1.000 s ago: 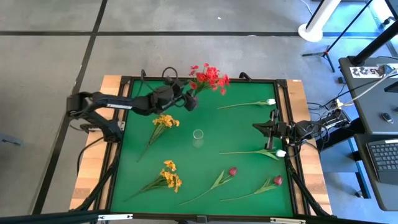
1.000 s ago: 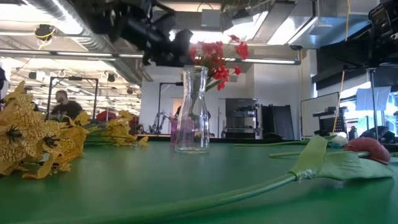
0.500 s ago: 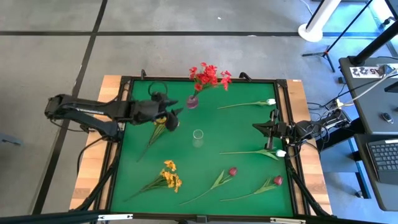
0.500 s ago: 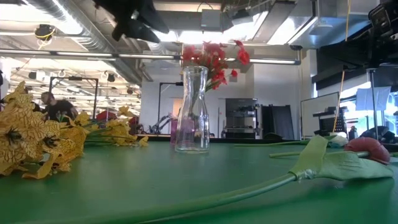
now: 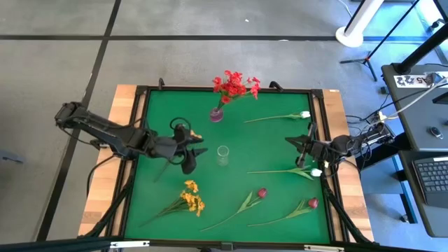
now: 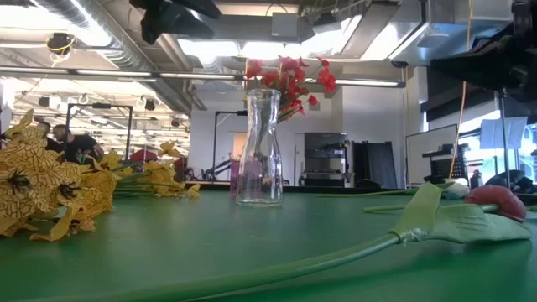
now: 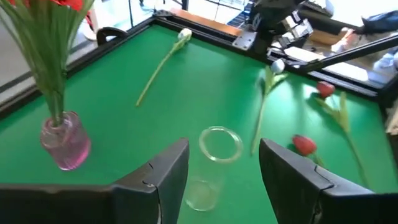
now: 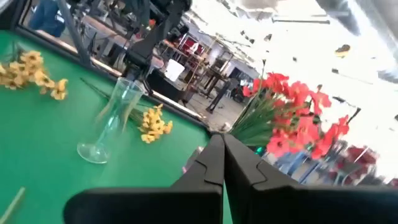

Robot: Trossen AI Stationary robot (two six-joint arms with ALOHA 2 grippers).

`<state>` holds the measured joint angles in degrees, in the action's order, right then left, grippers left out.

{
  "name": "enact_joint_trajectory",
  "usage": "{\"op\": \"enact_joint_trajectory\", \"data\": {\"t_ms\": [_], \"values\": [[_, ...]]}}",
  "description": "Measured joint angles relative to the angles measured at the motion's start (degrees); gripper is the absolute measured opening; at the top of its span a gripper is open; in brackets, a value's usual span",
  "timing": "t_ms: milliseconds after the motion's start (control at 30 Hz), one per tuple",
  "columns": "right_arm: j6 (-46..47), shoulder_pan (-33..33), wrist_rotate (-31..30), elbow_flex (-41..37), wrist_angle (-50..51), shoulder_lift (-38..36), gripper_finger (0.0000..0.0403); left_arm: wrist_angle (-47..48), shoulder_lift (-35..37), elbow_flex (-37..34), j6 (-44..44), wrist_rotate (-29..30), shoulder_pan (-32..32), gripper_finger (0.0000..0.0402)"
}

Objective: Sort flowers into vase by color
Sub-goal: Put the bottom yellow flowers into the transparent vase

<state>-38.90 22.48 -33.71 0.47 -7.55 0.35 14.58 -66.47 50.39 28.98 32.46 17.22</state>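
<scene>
Hovering left end effector point(image 5: 198, 155) | fingers spread, empty | yellow flowers point(image 5: 168, 162) directly beneath

The high view looks straight down on the whole table point(image 5: 231, 136); the low view looks level across it. Both share the clear vase point(image 5: 223, 152) at frame centre.

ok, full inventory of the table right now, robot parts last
red flower bunch: one, red, standing in the pink vase at the far edge
pink vase: one, pink glass, far centre
clear vase: one, clear, empty, mat centre
yellow bunches: two, yellow-orange; one lying near-left, one under the left claw
white buds: two, white; one far right, one right, beside the right claw
dark-red buds: two, dark red, near side
left claw: open, above the mat left of the clear vase
right claw: shut, right edge
</scene>
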Motion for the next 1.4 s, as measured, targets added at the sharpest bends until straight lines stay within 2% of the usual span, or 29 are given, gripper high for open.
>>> {"op": "enact_joint_trajectory", "data": {"t_ms": [200,267,467,533,633,767,933,1133,1400], "values": [[-0.65,-0.03,-1.90,0.00,0.24,0.00,0.0001,0.96,0.01,0.00,4.39,0.03,1.19,0.0179],[1.74,-0.02,-1.46,0.00,-0.20,-0.02,0.0001,3.69,0.01,-0.02,6.67,0.04,1.00,0.0179],[18.05,0.00,11.36,0.00,0.11,-0.02,0.0001,9.76,0.01,-0.02,11.88,-0.36,-0.41,0.0179],[20.69,0.00,15.47,0.00,-0.49,0.00,0.0001,11.06,0.01,-0.02,12.97,-0.91,-1.22,0.0179],[24.04,0.00,18.42,0.00,-5.03,0.01,0.0001,16.03,0.01,-0.02,17.10,-3.41,-3.30,0.0179],[31.02,0.00,18.51,0.42,-14.23,-0.05,0.0001,28.38,0.01,-0.02,25.32,-10.77,-6.04,0.0179],[34.50,0.00,17.76,3.41,-13.86,-0.04,0.0001,41.54,0.01,-0.07,32.43,-16.63,-6.98,0.0179],[35.40,0.00,10.15,5.22,-8.88,1.90,0.0001,43.25,-0.27,-0.07,33.94,-17.07,-6.33,0.0179],[37.58,0.00,7.76,11.04,-0.12,9.45,0.0043,40.29,-1.93,-0.07,33.77,-17.06,-6.33,0.0179]]}}
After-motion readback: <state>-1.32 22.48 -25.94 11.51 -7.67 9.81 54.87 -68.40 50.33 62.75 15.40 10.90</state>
